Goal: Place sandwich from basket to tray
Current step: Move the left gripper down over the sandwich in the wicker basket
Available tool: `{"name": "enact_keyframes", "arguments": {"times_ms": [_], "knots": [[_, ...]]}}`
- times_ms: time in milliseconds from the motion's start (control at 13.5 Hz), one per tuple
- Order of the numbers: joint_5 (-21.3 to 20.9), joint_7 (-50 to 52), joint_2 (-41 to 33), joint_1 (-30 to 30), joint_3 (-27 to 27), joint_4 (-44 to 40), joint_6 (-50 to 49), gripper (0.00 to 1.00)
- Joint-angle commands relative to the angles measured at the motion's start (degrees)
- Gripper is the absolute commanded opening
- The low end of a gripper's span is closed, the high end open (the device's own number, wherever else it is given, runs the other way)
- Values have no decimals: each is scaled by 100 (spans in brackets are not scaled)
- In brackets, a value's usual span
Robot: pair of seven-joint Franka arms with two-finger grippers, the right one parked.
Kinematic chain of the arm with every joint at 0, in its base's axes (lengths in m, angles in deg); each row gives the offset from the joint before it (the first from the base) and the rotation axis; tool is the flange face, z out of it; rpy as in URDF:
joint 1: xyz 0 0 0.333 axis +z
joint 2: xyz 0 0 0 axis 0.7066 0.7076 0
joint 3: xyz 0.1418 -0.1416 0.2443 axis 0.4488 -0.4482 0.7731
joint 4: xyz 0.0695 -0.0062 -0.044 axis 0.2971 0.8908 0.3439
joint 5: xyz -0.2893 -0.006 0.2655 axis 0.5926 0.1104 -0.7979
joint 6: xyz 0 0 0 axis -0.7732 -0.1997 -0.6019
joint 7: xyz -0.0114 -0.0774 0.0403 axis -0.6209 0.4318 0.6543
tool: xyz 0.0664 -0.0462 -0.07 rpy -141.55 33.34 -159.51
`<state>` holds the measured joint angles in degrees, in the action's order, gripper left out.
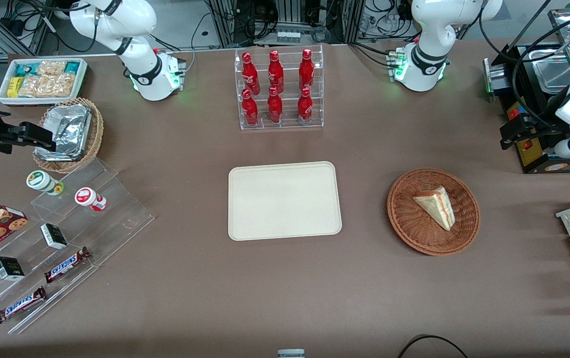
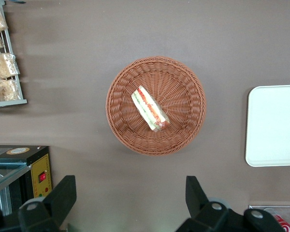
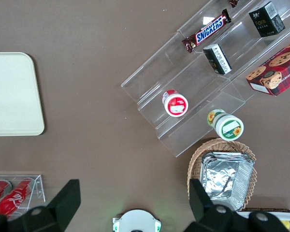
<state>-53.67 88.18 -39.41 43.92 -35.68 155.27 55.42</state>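
The gripper (image 2: 128, 205) hung spread above the basket (image 2: 183, 125) — its sandwich (image 2: 150, 108) looked soft, light, best pinched gently across the bread faces.

Tray (image 2: 273, 125) — and gripper (image 2: 130, 200) — partly cropped

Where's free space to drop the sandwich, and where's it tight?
The tray is bare. Open tabletop lies between it and the basket holding the sandwich. Crowded around the bottle rack and acrylic snack steps. The hand hangs open above the table.
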Motion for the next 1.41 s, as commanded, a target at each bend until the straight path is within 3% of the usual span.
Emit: {"name": "enact_keyframes", "arguments": {"times_ms": [0,222,444,1037,1333], "knots": [[98,-79,83,95,-85,-160,-119,100],[98,-27,232,104,-85,129,90,100],[98,183,180,43,-94,1312,1290,100],[63,2460,206,-37,-155,3669,4297,100],[63,2619,609,-37,-155,3927,4889,100]]}}
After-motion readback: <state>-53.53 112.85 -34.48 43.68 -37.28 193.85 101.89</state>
